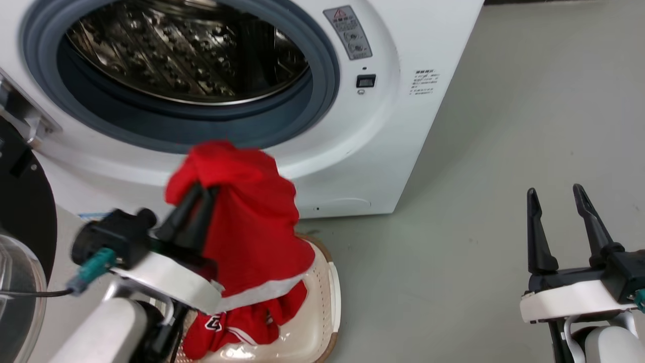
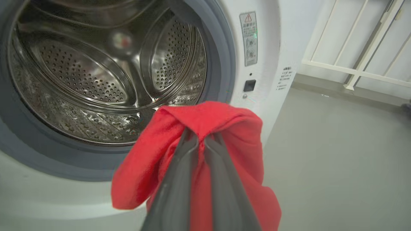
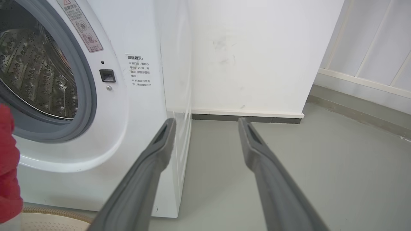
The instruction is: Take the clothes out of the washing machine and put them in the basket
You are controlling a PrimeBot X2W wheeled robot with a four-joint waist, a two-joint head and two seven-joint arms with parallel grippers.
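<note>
**Head view.** The large white front-loading washing machine (image 1: 413, 101) is standing with its door open. The black-rimmed glass door (image 1: 20, 242) is hanging off the machine's left side. The perforated steel drum (image 1: 186, 50) is gleaming inside the grey rubber door ring (image 1: 322, 80).

The left gripper (image 1: 200, 191) is clenching a plain red soft fabric garment (image 1: 252, 222). It is holding the garment up in front of the washing machine, just below the door ring. The cloth is draping down over the low oval cream plastic basket (image 1: 327, 312) with a brown woven-look rim, which is sitting on the floor just before the machine's front.

A second red fabric garment with black-and-white lettering (image 1: 227, 327) is lying in the basket. The right gripper (image 1: 554, 191) is hovering well to the right of the washing machine over the grey floor (image 1: 504, 176). Its fingers (image 1: 536, 237) are spread and gripping nothing.

**Left wrist view.** The left gripper's two dark fingers are pinching together on a fold of the plain red garment. The bunched cloth is hanging in front of the lower right part of the door ring.

**Right wrist view.** The right gripper's fingers are parted with nothing between them. They are pointing toward the washing machine's right front corner and the white wall (image 3: 257, 48) beside it. Red cloth is showing before the machine's front panel, with a strip of the basket rim beneath it.
</note>
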